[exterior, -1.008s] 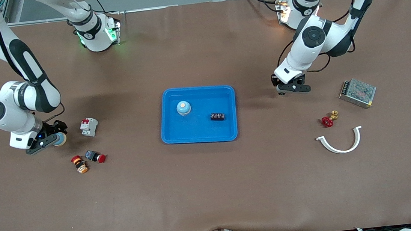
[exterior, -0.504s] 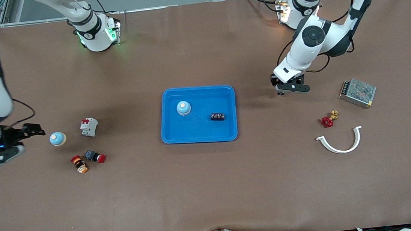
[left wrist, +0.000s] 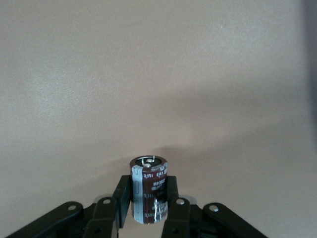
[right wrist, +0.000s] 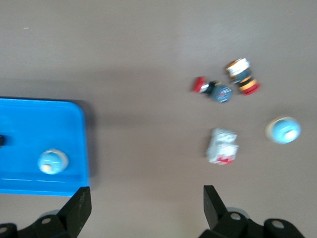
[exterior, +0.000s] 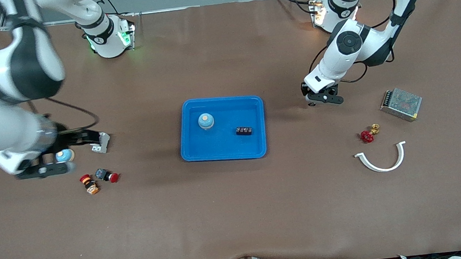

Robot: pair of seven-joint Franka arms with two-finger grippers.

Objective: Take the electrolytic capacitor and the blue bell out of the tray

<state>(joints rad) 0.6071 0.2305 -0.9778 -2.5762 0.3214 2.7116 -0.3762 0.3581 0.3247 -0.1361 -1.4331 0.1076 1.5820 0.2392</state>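
Note:
A brown capacitor (left wrist: 148, 181) with a grey stripe stands upright between the fingers of my left gripper (left wrist: 148, 196), which is shut on it. That left gripper (exterior: 323, 98) hangs over bare table between the blue tray (exterior: 224, 152) and the metal power supply. One blue-domed bell (exterior: 65, 155) sits on the table toward the right arm's end. A second bell (exterior: 206, 121) sits in the tray. My right gripper (exterior: 76, 152) is up in the air over the table bell and stands open with nothing in it. The right wrist view shows the table bell (right wrist: 284, 130) and the tray bell (right wrist: 53, 161) below the open right gripper (right wrist: 146, 206).
A black terminal block (exterior: 244, 130) lies in the tray. A white circuit breaker (exterior: 100, 143) and two push buttons (exterior: 89, 184) (exterior: 106, 175) lie beside the table bell. Toward the left arm's end are a power supply (exterior: 401, 104), a red valve (exterior: 367, 135) and a white curved piece (exterior: 381, 159).
My right gripper left the table bell, swung out toward the table's end, then came back higher over the bell and breaker. The bell stayed on the table. The left gripper drifted slightly.

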